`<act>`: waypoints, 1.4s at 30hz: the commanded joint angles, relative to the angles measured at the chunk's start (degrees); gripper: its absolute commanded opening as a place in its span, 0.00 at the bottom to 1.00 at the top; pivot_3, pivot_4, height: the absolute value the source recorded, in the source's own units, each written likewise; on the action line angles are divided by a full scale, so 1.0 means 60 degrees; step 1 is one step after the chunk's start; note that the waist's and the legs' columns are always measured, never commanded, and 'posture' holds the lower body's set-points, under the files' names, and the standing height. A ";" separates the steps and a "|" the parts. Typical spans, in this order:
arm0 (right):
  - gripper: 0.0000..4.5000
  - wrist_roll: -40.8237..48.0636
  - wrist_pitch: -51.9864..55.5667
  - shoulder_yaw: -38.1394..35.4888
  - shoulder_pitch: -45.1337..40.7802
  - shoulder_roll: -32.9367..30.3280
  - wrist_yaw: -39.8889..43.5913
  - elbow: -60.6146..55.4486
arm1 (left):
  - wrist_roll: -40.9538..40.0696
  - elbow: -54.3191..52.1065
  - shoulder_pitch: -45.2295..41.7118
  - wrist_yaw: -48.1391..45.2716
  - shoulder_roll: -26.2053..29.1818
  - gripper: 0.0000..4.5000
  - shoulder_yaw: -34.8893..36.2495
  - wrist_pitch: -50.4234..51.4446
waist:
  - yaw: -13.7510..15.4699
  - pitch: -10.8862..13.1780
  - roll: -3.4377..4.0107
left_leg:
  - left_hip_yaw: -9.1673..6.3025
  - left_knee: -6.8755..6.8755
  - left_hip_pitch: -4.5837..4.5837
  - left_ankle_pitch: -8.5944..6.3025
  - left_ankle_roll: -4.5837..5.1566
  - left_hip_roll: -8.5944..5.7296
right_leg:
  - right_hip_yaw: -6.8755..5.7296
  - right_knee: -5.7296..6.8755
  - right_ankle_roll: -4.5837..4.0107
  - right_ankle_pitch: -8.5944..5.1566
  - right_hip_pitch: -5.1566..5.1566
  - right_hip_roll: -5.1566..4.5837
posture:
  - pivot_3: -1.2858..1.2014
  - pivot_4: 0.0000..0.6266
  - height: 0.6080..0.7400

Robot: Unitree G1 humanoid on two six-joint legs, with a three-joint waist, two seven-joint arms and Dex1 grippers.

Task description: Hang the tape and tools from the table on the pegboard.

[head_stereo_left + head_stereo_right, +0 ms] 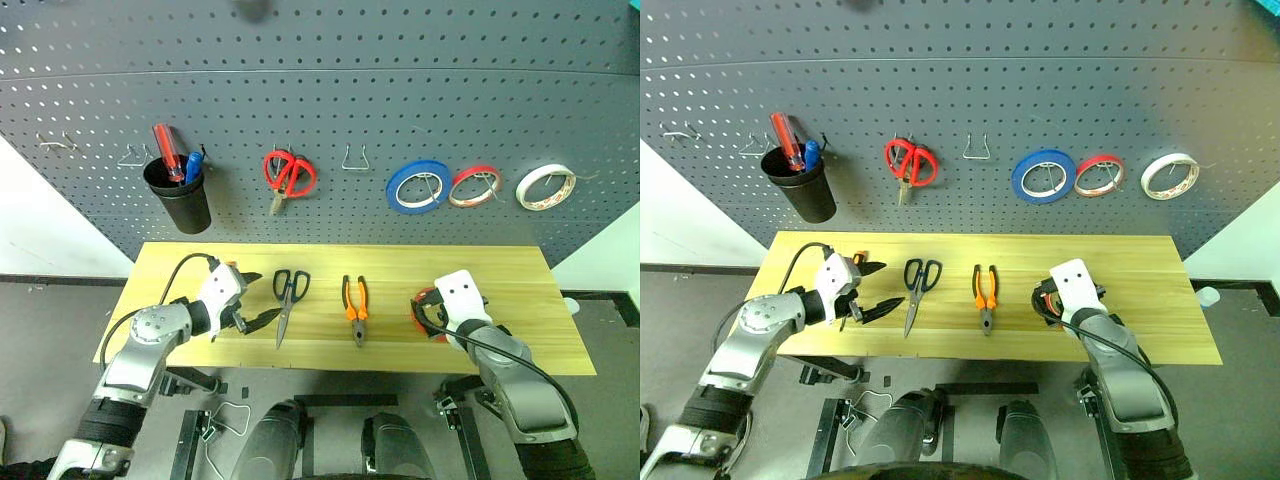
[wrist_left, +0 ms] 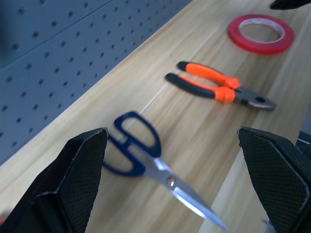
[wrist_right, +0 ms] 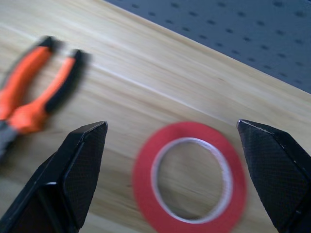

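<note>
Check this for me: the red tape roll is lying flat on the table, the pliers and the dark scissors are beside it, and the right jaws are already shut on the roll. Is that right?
Not quite. The right gripper has its jaws wide open, hanging over the red tape roll without gripping it, as the right wrist view shows. The rest holds: the roll lies flat on the table, with the pliers and dark scissors beside it.
</note>
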 commanded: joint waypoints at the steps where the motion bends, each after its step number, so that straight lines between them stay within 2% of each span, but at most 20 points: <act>1: 1.00 -0.0237 -0.0109 -0.0029 -0.0129 0.0212 -0.0292 -0.0055 | 0.0127 0.0211 -0.0689 -0.0302 -0.0242 0.99 -0.0416 -0.0095 | -0.0003 0.0072 0.0003 | 0.0000 0.0001 0.0000 0.0000 0.0001 0.0001 | 0.0001 0.0000 0.0000 0.0000 0.0000 -0.0001 | 0.55 0.37 0.72; 8: 1.00 -0.0392 0.0099 0.0503 -0.0032 0.0482 -0.0242 -0.0163 | 0.0071 0.0109 -0.0802 -0.0642 -0.0391 0.99 -0.0810 0.0058 | -0.0298 0.0483 -0.0051 | 0.0002 -0.0003 -0.0037 0.0004 0.0009 0.0001 | 0.0007 -0.0001 -0.0004 0.0000 -0.0035 -0.0009 | 0.54 0.50 0.72; 12: 1.00 -0.0458 0.0076 0.0763 -0.0128 0.0573 -0.0195 0.0109 | -0.0056 -0.0625 -0.0199 -0.0648 -0.0294 0.99 -0.0874 0.0430 | -0.0523 0.0779 -0.0071 | 0.0006 -0.0011 -0.0054 0.0004 0.0010 0.0011 | 0.0015 0.0012 -0.0010 0.0002 -0.0065 -0.0011 | 0.54 0.55 0.72; 15: 1.00 -0.0514 -0.0005 0.0847 -0.0245 0.0587 -0.0156 0.0358 | -0.0099 -0.1153 0.0335 -0.0623 -0.0157 0.99 -0.0819 0.0682 | -0.0519 0.0939 -0.0095 | 0.0035 -0.0018 -0.0073 0.0004 0.0010 0.0014 | 0.0047 0.0026 -0.0011 0.0002 -0.0107 -0.0014 | 0.55 0.57 0.72; 28: 1.00 -0.0614 -0.0410 0.1231 -0.0805 0.0759 0.0103 0.1293 | -0.0360 -0.2414 0.1325 -0.0451 0.0328 0.99 -0.0429 0.1374 | -0.0460 0.1232 -0.0107 | 0.0061 -0.0004 -0.0189 0.0007 0.0014 0.0019 | 0.0059 0.0036 -0.0017 0.0011 -0.0235 -0.0023 | 0.56 0.60 0.72; 42: 1.00 -0.0633 -0.0588 0.0981 -0.1038 0.0597 0.0191 0.1553 | -0.0441 -0.2673 0.1412 -0.0402 0.0398 0.99 -0.0400 0.1616 | -0.0449 0.1384 -0.0118 | 0.0068 -0.0009 -0.0202 0.0008 0.0013 0.0019 | 0.0059 0.0037 -0.0016 0.0012 -0.0254 -0.0026 | 0.56 0.60 0.72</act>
